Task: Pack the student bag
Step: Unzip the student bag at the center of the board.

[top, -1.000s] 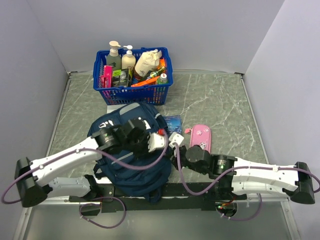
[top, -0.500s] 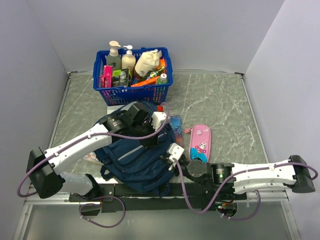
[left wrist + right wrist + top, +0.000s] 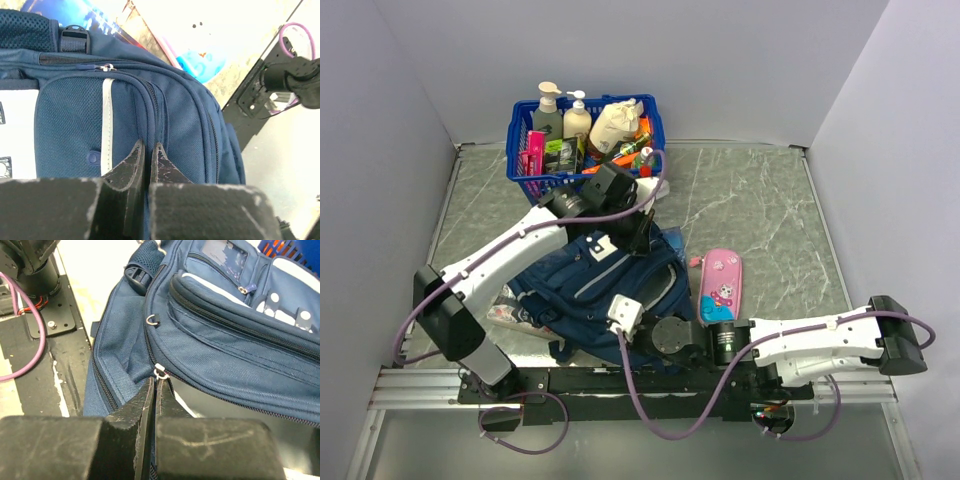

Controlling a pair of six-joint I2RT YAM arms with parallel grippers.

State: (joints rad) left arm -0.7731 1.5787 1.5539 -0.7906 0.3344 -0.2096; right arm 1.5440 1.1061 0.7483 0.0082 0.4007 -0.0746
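Top view: the student bag (image 3: 585, 290) lies front-up on the table (image 3: 760, 210), centre to lower left of frame. Its long axis seems to run diagonally from lower left to upper right; I cannot tell which end is the top. The left end effector (image 3: 638, 235) is at its upper right edge, the right end effector (image 3: 620, 322) at its lower edge. The pink pencil case (image 3: 720, 283) sits just right of it.

Left wrist view: my 2 fingers are nearly closed, pinching a fabric ridge beside a zip.

Right wrist view: the fingers are narrow, clamped on a zipper pull (image 3: 160, 373). I judge that small tab could slip free, or opposing pulls could drag the bag into the pencil case.
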